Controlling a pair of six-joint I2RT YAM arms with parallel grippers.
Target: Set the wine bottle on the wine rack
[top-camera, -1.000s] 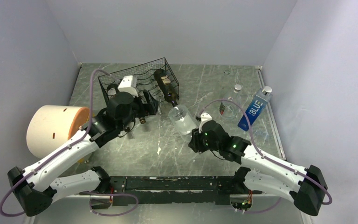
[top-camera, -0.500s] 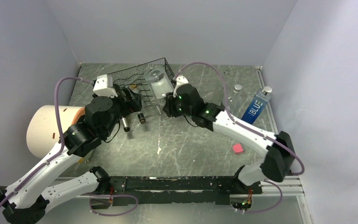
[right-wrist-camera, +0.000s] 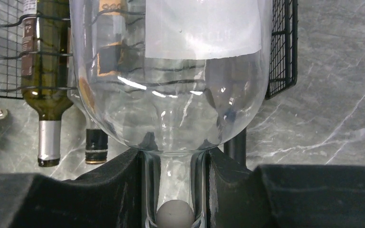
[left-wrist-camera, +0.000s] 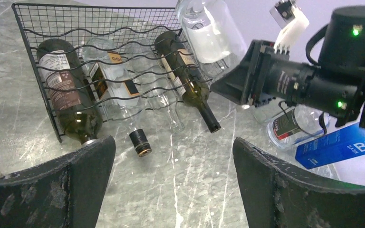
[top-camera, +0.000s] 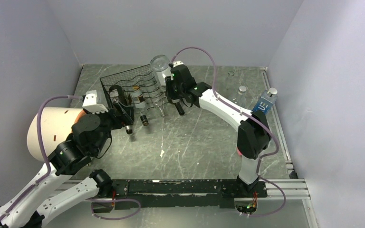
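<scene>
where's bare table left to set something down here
Widest bare patch: the middle of the table, between the rack and the near edge. A smaller one lies back right, between the right arm and the small bottle. Crowded: the rack front, where the left hand hovers, and the roll at left.

Top view high at the near side; 2 close wrist views; wine rack (top-camera: 135,85) common to all 3.

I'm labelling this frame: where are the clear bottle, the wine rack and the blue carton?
clear bottle (left-wrist-camera: 208,35), left wrist view, its white label.
wine rack (left-wrist-camera: 100,21), left wrist view, back mesh wall.
blue carton (top-camera: 265,103), top view, front face.
</scene>
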